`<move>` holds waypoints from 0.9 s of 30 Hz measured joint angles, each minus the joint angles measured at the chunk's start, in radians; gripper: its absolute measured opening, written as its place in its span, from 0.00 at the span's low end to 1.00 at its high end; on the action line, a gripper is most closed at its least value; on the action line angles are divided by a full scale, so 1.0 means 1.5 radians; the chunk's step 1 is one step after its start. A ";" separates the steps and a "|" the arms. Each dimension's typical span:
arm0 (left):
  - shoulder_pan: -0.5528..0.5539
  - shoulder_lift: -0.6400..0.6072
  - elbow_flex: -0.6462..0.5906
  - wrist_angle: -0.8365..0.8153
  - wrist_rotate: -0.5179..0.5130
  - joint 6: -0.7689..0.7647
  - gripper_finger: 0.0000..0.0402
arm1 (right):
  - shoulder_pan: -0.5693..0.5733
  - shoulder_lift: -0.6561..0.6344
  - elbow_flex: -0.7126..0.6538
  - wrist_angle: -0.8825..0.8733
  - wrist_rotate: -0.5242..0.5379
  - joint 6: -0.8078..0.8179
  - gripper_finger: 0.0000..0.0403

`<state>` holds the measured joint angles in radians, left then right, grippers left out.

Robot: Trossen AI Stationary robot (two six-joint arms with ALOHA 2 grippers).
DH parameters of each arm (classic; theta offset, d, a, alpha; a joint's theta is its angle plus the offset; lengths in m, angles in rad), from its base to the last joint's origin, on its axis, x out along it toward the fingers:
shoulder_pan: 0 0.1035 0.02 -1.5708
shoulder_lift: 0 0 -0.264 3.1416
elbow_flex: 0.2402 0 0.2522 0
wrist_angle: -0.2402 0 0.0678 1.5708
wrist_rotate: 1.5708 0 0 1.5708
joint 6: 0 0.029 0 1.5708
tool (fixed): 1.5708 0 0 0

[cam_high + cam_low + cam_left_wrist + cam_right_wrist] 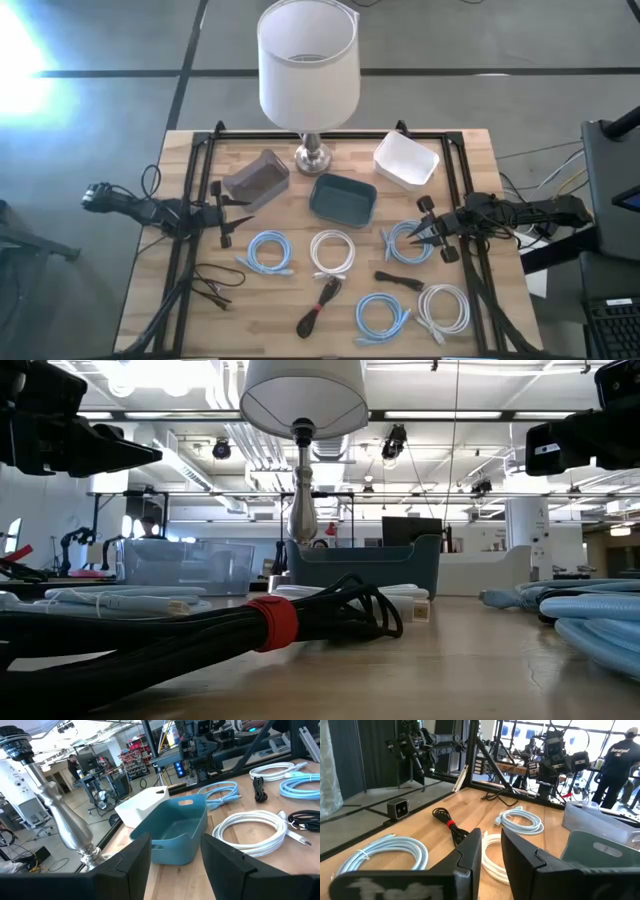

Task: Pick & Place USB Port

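I see my left gripper (pixel 243 222) hovering released and empty over the worktop's (pixel 470 150) left side, near the grey bin (pixel 256 179). My right gripper (pixel 418 236) hangs over a blue cable coil (pixel 408 241) at the right, fingers narrowly parted, grasping nothing. The short black USB cable (pixel 398 280) lies in front of the teal bin (pixel 343 198), between white and blue coils.

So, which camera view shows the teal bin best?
The high view: the whole teal bin and its open inside. The left wrist view shows it near but partly behind the jaws, the low view one side, the right wrist view only a corner.
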<state>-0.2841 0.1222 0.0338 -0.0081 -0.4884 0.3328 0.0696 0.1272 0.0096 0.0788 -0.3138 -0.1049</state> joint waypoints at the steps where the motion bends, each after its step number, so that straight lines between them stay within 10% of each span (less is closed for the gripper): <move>1: 0.000 0.000 0.000 0.000 0.000 0.000 0.44 | 0.000 0.000 0.000 0.000 0.000 0.000 0.19; 27: 0.000 0.000 0.000 0.000 0.000 0.000 0.44 | 0.000 0.000 0.000 0.000 0.000 0.000 0.17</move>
<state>-0.2844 0.1223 0.0338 -0.0082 -0.4884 0.3328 0.0696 0.1273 0.0096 0.0788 -0.3137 -0.1050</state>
